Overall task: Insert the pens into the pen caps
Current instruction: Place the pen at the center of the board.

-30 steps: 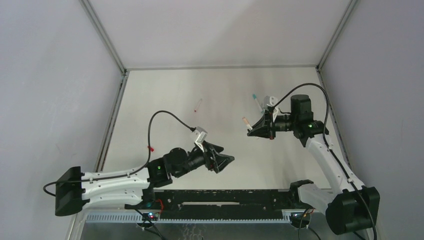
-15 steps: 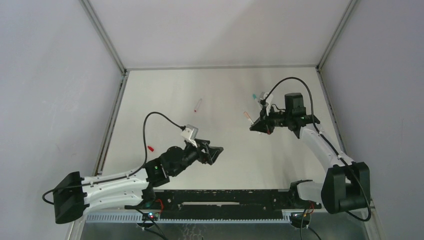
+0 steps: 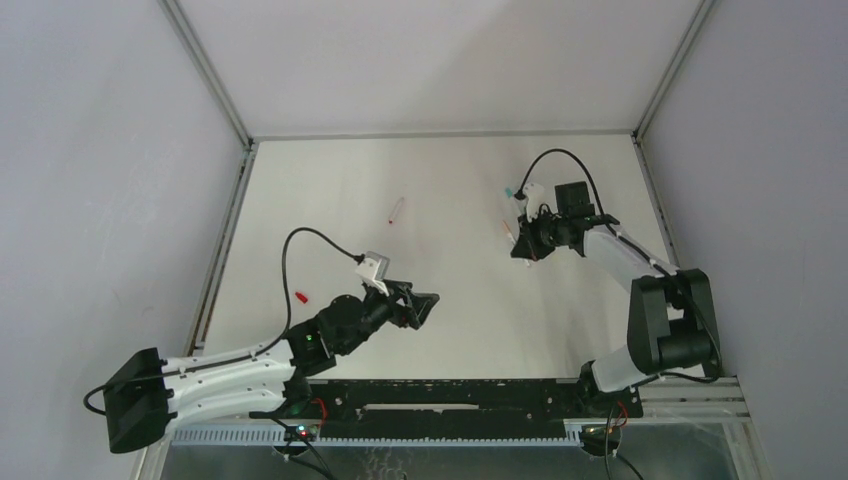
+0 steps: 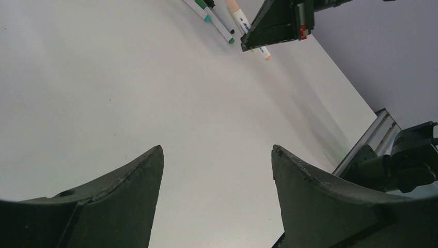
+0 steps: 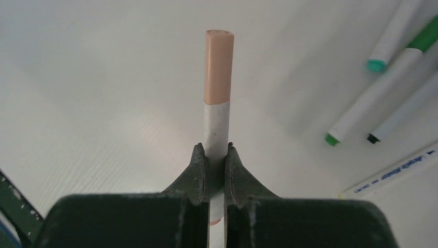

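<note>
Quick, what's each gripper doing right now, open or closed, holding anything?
Left gripper: open, holding nothing.
Right gripper: closed on the peach-ended pen.

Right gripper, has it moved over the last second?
Yes. The right gripper, clamping the peach-capped pen, has shifted rightward, away from the red pen and closer to the loose pens.

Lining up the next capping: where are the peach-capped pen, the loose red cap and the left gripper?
peach-capped pen (image 5: 216, 124), right wrist view, white barrel below its cap
red cap (image 3: 301, 297), top external view, its middle
left gripper (image 4: 217, 151), left wrist view, midway between its fingertips
</note>
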`<action>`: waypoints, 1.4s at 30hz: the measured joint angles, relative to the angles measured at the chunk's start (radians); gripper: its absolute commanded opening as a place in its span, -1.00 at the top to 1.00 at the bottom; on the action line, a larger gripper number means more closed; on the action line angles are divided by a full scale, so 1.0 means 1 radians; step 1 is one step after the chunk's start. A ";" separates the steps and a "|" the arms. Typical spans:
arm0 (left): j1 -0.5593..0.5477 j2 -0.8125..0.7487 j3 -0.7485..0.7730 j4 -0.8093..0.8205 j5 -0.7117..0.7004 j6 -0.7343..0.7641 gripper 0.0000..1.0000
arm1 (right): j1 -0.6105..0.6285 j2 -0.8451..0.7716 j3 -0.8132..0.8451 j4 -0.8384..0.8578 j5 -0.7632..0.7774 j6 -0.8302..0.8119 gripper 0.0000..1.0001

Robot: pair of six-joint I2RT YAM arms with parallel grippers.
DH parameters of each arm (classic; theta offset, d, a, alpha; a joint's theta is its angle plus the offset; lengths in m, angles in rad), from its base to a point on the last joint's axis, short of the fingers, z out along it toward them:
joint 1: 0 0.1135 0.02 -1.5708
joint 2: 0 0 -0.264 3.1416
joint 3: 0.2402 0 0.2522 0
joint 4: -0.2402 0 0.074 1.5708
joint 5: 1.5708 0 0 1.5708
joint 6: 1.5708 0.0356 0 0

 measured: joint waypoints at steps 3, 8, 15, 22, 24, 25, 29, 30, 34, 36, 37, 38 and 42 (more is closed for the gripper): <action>0.003 -0.002 0.000 0.000 -0.002 -0.005 -0.60 | 0.000 0.060 0.045 -0.010 0.063 0.025 0.88; 0.009 -0.009 -0.003 0.002 -0.002 -0.006 -0.60 | 0.000 0.143 0.092 -0.027 0.147 0.050 0.82; 0.016 -0.021 -0.026 0.000 -0.003 -0.013 -0.60 | 0.001 0.188 0.107 -0.055 0.233 0.055 0.72; 0.018 -0.032 -0.028 0.001 -0.003 -0.020 -0.60 | 0.001 0.219 0.114 -0.065 0.290 0.054 0.69; 0.018 -0.032 -0.028 0.001 -0.003 -0.021 -0.60 | 0.001 0.224 0.115 -0.069 0.304 0.053 0.69; 0.019 -0.032 -0.028 0.001 -0.003 -0.021 -0.60 | 0.001 0.227 0.115 -0.070 0.309 0.053 0.68; 0.020 -0.033 -0.028 0.001 -0.003 -0.021 -0.60 | 0.001 0.237 0.115 -0.074 0.335 0.050 0.61; 0.020 -0.034 -0.028 0.001 -0.003 -0.021 -0.60 | 0.000 0.240 0.115 -0.076 0.341 0.050 0.61; 0.021 -0.040 -0.028 0.001 -0.002 -0.021 -0.61 | 0.000 0.245 0.123 -0.085 0.354 0.049 0.57; 0.022 -0.047 -0.028 0.000 -0.002 -0.021 -0.61 | -0.001 0.245 0.130 -0.087 0.357 0.049 0.52; 0.023 -0.053 -0.028 -0.003 -0.002 -0.021 -0.61 | -0.001 0.245 0.132 -0.088 0.359 0.049 0.49; 0.025 -0.058 -0.028 -0.006 -0.002 -0.021 -0.61 | -0.002 0.245 0.133 -0.088 0.359 0.049 0.48; 0.029 -0.091 -0.028 -0.031 -0.003 -0.021 -0.63 | -0.003 0.245 0.136 -0.093 0.359 0.049 0.42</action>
